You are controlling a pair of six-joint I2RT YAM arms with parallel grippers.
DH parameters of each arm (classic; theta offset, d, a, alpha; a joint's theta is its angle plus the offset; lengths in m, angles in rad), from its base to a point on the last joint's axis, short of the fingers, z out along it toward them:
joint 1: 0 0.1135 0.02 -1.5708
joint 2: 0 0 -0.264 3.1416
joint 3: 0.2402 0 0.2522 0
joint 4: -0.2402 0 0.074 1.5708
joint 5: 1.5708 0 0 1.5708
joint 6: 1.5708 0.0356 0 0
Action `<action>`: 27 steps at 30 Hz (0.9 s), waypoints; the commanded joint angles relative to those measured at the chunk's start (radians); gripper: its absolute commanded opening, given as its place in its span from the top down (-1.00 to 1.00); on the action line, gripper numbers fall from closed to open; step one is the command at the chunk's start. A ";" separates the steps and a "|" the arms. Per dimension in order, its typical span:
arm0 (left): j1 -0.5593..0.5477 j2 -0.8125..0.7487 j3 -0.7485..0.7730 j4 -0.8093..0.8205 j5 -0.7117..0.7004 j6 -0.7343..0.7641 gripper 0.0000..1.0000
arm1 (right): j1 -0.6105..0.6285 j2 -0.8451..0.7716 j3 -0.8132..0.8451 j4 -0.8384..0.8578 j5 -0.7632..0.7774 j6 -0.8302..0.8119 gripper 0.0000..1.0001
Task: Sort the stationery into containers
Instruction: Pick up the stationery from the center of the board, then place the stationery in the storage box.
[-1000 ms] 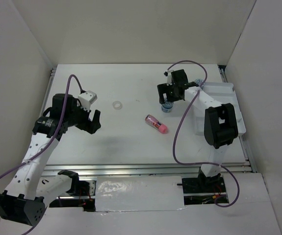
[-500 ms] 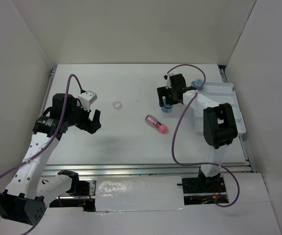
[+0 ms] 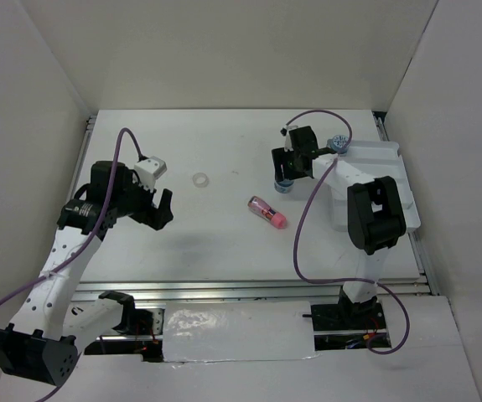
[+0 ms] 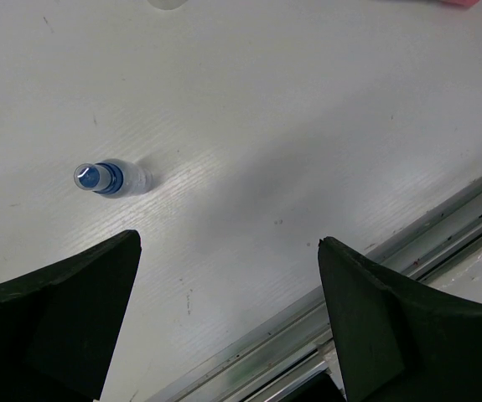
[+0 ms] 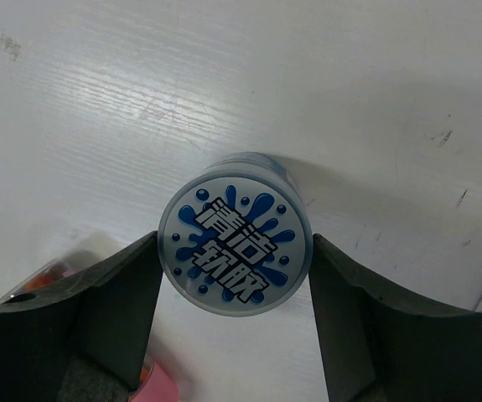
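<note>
From above, our right gripper (image 3: 285, 176) is down on a blue pot (image 3: 286, 187) beside the tray (image 3: 387, 152). A second pot (image 3: 338, 144) sits at the tray's rim; the pink tube (image 3: 267, 212) and ring (image 3: 199, 179) lie loose on the table (image 3: 224, 151). Left wrist: the left gripper (image 4: 228, 243), jaws wide apart, hovers near the tiny bottle (image 4: 111, 177). Right wrist: fingers (image 5: 115, 310) clamp the pot's sides. Most sorting, we judge, remains.

My left gripper (image 4: 228, 243) hangs spread wide; my right gripper (image 5: 234, 251), arm stretched forward, clamps a blue pot (image 5: 235, 213).
</note>
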 commanded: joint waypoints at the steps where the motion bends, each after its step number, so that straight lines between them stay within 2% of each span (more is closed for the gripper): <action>1: 0.006 -0.015 -0.002 0.022 0.020 0.001 -0.99 | 0.010 0.011 0.048 -0.012 0.023 0.013 -0.23; 8: 0.006 -0.016 -0.002 0.022 0.023 0.001 -0.99 | -0.004 -0.066 0.099 -0.067 -0.006 0.011 0.07; 13: 0.006 -0.016 -0.002 0.028 0.024 0.009 -0.99 | -0.050 -0.153 0.168 -0.138 -0.067 -0.001 0.13; 23: 0.006 0.000 0.004 0.058 0.043 0.005 -0.98 | -0.273 -0.176 0.321 -0.178 -0.014 0.023 0.19; 27: 0.006 0.013 0.006 0.071 0.053 -0.001 -0.99 | -0.373 -0.162 0.349 -0.104 0.053 0.094 0.21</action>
